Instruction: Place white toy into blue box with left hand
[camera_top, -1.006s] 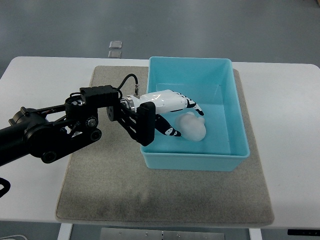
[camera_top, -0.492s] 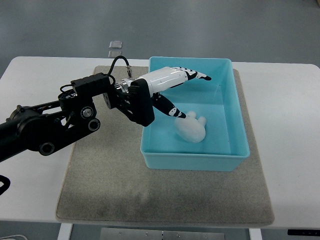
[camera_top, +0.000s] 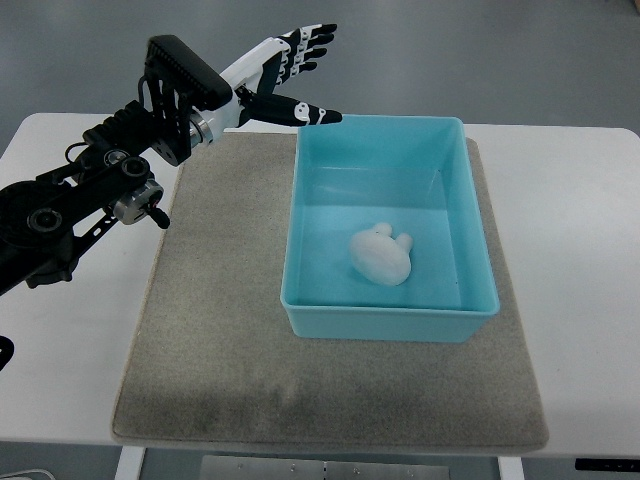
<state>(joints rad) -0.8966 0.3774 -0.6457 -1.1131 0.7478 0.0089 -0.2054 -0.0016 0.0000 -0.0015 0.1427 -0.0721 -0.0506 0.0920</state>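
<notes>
The white toy (camera_top: 381, 256) lies on the floor of the blue box (camera_top: 470, 210), a little below its middle, with nothing touching it. My left hand (camera_top: 297, 68) is raised high above the box's far left corner, its white and black fingers (camera_top: 313, 40) spread open and holding nothing. Its black arm (camera_top: 90, 195) comes in from the left edge over the white table. The right arm is out of view.
The box stands on a grey mat (camera_top: 220, 340) that covers the middle of the white table (camera_top: 580, 300). Two small square plates (camera_top: 231, 98) sit on the floor beyond the table's far edge.
The left hand let go of the white toy inside the box, then rose and pulled back up and to the left, out of the box. The toy stays on the box floor.
</notes>
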